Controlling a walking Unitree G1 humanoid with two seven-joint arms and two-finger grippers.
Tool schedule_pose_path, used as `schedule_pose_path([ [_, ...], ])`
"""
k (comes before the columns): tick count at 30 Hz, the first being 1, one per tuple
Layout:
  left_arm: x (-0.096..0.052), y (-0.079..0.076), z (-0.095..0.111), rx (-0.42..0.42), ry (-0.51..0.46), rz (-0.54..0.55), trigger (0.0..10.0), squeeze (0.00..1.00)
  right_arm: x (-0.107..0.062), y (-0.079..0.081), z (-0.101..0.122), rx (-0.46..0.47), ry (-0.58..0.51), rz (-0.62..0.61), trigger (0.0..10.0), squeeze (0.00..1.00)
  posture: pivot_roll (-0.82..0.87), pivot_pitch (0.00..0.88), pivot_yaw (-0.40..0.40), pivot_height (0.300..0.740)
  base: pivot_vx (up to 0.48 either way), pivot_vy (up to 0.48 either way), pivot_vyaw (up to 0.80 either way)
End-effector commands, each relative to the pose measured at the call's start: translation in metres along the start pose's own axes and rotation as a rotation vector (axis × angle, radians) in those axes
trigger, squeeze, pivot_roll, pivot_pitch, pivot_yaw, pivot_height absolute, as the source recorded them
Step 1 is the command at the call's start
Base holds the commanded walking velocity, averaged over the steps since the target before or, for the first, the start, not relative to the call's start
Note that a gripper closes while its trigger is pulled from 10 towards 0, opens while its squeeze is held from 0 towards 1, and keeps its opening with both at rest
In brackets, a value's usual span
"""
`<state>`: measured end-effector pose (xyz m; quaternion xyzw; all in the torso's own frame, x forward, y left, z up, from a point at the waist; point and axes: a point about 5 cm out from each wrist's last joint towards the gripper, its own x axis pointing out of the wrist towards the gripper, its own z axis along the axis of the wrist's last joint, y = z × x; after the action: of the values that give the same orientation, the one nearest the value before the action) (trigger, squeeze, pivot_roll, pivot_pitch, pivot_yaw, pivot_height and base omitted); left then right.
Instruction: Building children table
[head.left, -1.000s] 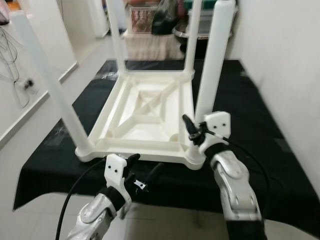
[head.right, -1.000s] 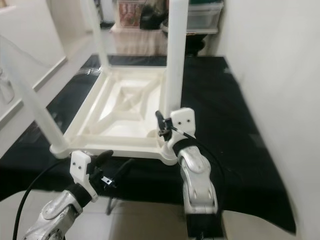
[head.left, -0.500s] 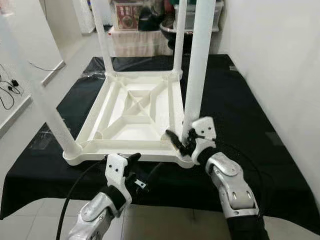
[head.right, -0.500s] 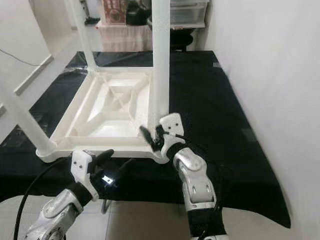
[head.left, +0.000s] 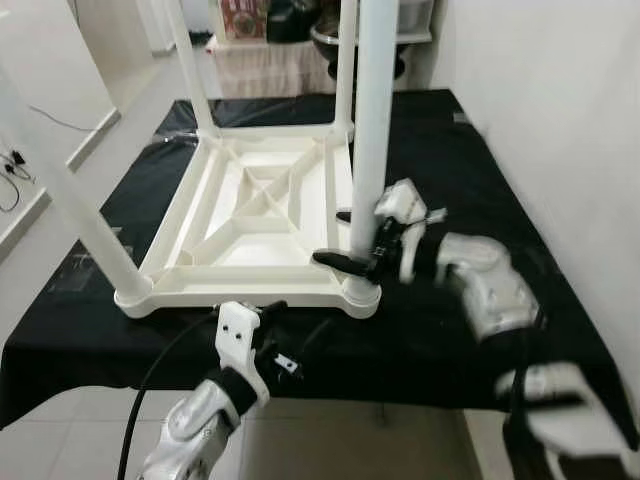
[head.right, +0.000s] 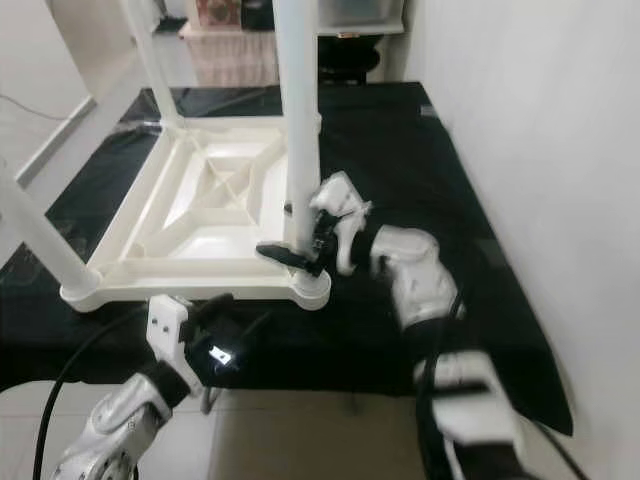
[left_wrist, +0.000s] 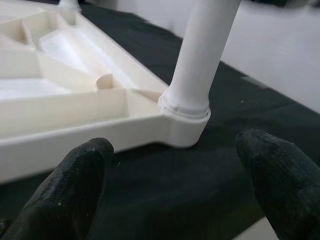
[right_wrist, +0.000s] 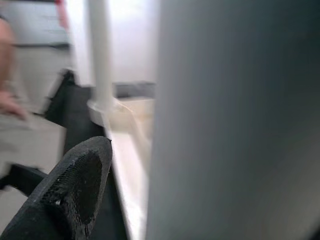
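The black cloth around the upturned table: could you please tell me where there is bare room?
Bare black cloth lies between the upturned table and the wall, and beyond the far legs. The near right corner is crowded: the right gripper straddles that leg.

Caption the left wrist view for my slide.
Open left hand faces the near leg socketed into the upturned white table.

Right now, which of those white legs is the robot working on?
An upturned white table lies on the black cloth. Find its near right corner. The leg there is the one with the right gripper open around its base.
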<state>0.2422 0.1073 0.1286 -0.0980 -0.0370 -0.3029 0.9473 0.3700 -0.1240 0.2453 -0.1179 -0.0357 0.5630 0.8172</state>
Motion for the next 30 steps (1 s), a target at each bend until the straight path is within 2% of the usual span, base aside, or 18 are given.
schedule_pose_path([
  [1,-0.001,-0.002,0.002,0.016,0.004,-0.003,10.0,0.0,0.007,0.007,-0.014,0.062,0.014,0.078,4.3,0.0,-0.02,0.138,0.005,0.74,0.0,0.0,0.0],
  [3,-0.001,-0.002,0.002,0.016,0.005,-0.003,10.0,0.0,0.007,0.007,-0.013,0.064,0.016,0.09,4.3,0.0,-0.02,0.138,0.005,0.74,0.0,0.0,0.0],
  [4,-0.001,-0.004,0.001,0.015,0.006,-0.004,10.0,0.0,0.007,0.006,-0.012,0.084,0.014,0.112,0.0,0.0,-0.01,0.139,0.004,0.74,0.0,0.0,0.0],
  [13,-0.001,-0.004,0.001,0.014,0.006,0.002,10.0,0.0,0.001,-0.001,-0.018,0.087,0.026,0.137,0.0,0.0,-0.02,0.139,0.003,0.74,0.0,0.0,0.0],
  [14,-0.001,-0.003,0.001,0.012,0.005,0.002,10.0,0.0,-0.006,-0.003,-0.025,0.047,0.053,0.055,0.0,0.0,-0.03,0.137,0.004,0.74,0.0,0.0,0.0],
  [15,-0.001,-0.003,0.001,0.012,0.005,0.002,10.0,0.0,-0.006,-0.003,-0.025,0.047,0.053,0.055,0.0,0.0,-0.03,0.137,0.004,0.74,0.0,0.0,0.0],
  [17,-0.002,-0.003,0.002,0.01,0.004,0.001,10.0,0.0,-0.015,-0.005,-0.033,0.003,0.081,-0.059,0.0,0.0,-0.03,0.138,0.001,0.74,0.0,0.0,0.0],
  [20,-0.003,-0.001,0.002,0.012,0.005,0.004,10.0,0.0,-0.034,0.006,-0.049,0.058,0.076,-0.241,0.0,0.0,-0.02,0.132,-0.005,0.74,0.0,0.0,0.0],
  [22,-0.003,-0.001,0.002,0.012,0.005,0.004,10.0,0.0,-0.034,0.006,-0.049,0.058,0.076,-0.241,0.0,0.0,-0.02,0.132,-0.005,0.74,0.0,0.0,0.0],
  [23,-0.004,0.0,0.002,0.015,0.007,0.006,10.0,0.0,-0.04,0.017,-0.056,0.093,0.086,-0.312,0.0,0.0,-0.01,0.128,-0.012,0.74,0.0,0.0,0.0],
  [24,-0.005,0.002,0.002,0.021,0.01,0.008,10.0,0.0,-0.043,0.028,-0.064,0.1,0.102,-0.432,0.0,0.0,-0.02,0.13,-0.009,0.74,0.0,0.0,0.0],
  [25,-0.006,0.004,0.002,0.025,0.012,0.012,10.0,0.0,-0.05,0.037,-0.077,0.184,0.114,-0.791,0.0,0.0,-0.04,0.132,0.01,0.74,0.0,0.0,0.0],
  [26,-0.007,0.006,0.003,0.028,0.013,0.015,10.0,0.0,-0.061,0.045,-0.087,0.25,0.145,-1.057,0.0,0.0,-0.04,0.136,0.015,0.74,0.0,0.0,0.0],
  [27,-0.006,0.006,0.003,0.03,0.016,0.011,10.0,0.0,-0.056,0.065,-0.099,0.254,0.18,-1.092,0.0,0.0,-0.03,0.133,0.023,0.74,0.0,0.0,0.0],
  [28,-0.005,0.007,0.002,0.03,0.019,0.008,10.0,0.0,-0.049,0.078,-0.104,0.248,0.192,-1.065,0.0,0.0,-0.03,0.126,0.026,0.74,0.0,0.0,0.0],
  [29,-0.005,0.007,0.002,0.03,0.019,0.008,10.0,0.0,-0.049,0.078,-0.104,0.248,0.192,-1.065,0.0,0.0,-0.03,0.126,0.026,0.74,0.0,0.0,0.0],
  [30,-0.004,0.006,0.001,0.036,0.025,-0.001,10.0,0.0,-0.036,0.081,-0.105,0.228,0.191,-0.95,0.0,0.0,-0.04,0.106,0.036,0.74,0.0,0.0,0.0],
])
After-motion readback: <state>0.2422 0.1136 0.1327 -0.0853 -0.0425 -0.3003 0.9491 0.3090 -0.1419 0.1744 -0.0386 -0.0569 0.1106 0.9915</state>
